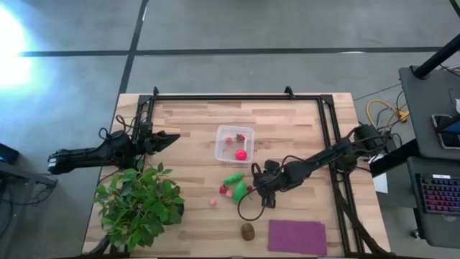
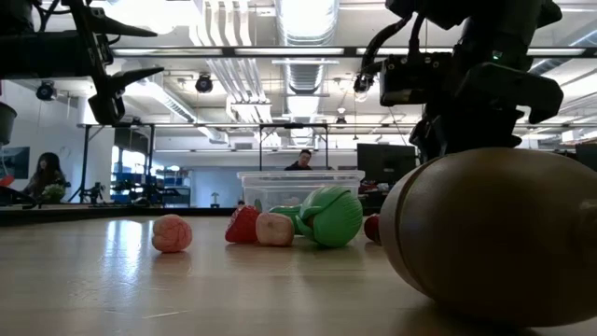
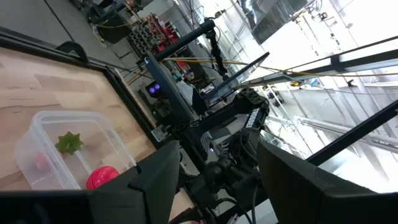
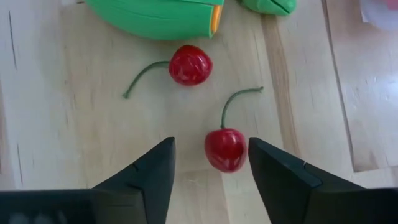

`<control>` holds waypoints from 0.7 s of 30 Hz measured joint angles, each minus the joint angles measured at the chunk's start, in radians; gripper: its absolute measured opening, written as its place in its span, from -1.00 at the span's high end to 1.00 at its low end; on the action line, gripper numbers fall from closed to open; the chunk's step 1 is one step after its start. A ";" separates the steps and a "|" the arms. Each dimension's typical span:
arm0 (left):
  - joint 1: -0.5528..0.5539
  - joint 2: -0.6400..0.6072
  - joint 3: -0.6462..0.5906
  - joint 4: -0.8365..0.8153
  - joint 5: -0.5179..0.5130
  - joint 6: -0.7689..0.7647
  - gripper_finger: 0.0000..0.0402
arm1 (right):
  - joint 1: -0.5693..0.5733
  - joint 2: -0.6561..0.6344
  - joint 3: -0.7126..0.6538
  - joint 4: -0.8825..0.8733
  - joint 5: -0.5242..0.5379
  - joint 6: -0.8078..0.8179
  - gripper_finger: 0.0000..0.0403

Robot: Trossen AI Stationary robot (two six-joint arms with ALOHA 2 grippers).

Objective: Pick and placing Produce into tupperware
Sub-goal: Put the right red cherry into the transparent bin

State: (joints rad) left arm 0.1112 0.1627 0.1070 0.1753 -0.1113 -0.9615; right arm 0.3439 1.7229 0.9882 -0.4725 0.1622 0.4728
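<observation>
1. The right gripper (image 4: 211, 163) is hanging low over the pale wooden counter (image 1: 187, 129), near its middle toward the front edge; its dark, wedge-shaped jaws are standing partly open on either side of a glossy red cherry (image 4: 225, 149) with a thin green stem, not clearly touching it.
2. A second round cherry (image 4: 190, 65) is lying just beyond, beside a smooth green oblong piece (image 4: 155, 15).
3. The tupperware (image 1: 234, 144), clear plastic, squarish with rounded corners, is sitting at the counter's middle, holding a red piece (image 1: 241, 154) and small bits.
4. A brown, egg-shaped kiwi-like ball (image 1: 247, 231) is resting near the front edge, beside a flat purple mat (image 1: 297, 237).
5. The left gripper (image 1: 172, 138) is waiting above the left side, jaws parted and holding nothing, by a leafy plant (image 1: 139, 201).
</observation>
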 joint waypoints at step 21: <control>0.000 0.000 0.000 0.000 0.000 0.000 0.00 | -0.004 0.000 -0.037 0.044 0.023 -0.002 0.15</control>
State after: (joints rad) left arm 0.1110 0.1627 0.1070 0.1753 -0.1115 -0.9615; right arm 0.3397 1.7229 0.9514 -0.4288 0.1852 0.4713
